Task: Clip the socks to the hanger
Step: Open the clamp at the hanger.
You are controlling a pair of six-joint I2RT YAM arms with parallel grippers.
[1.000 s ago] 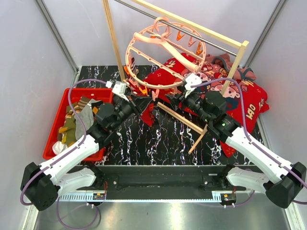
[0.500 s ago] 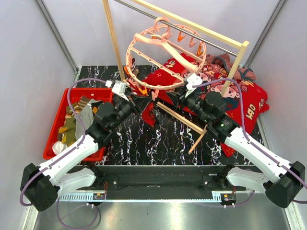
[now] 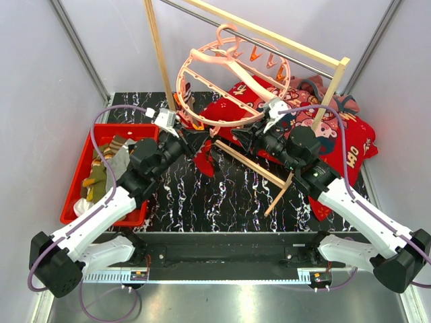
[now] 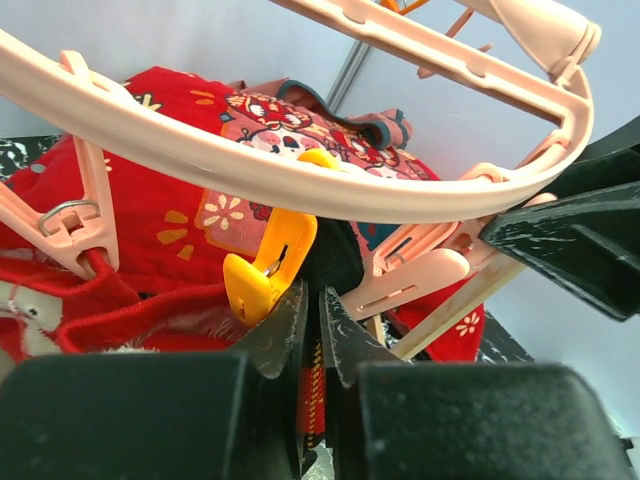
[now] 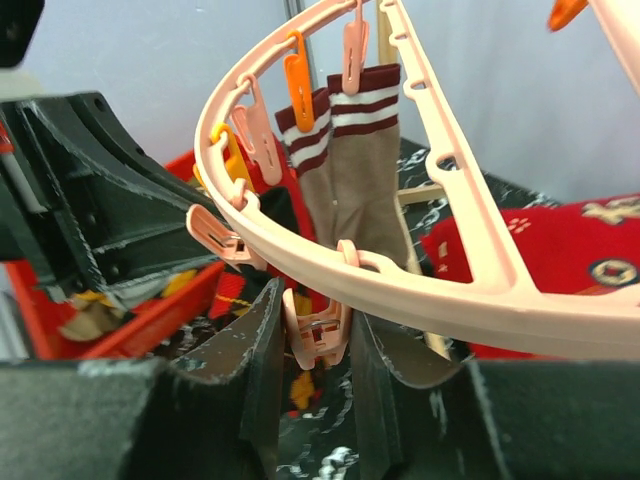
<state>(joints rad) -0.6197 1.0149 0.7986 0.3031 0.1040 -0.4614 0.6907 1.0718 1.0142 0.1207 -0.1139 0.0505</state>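
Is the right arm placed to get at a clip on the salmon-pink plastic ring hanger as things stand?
Probably yes: a small pink plastic clip under the ring hanger appears held in the right pincer, with nothing in the way.

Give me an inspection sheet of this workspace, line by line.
Surface: black marbled table.
Job's things: pink ring hanger hangs tilted on the rail; two striped socks are clipped to it; spare socks lie in the red tray.
Clutter: red printed cloth.
Grippers: left pincer is shut on a red checked sock; right pincer is shut on a pink clip.
Cables: purple cables loop off both arms.
Surroundings: grey walls; wooden rack frame.
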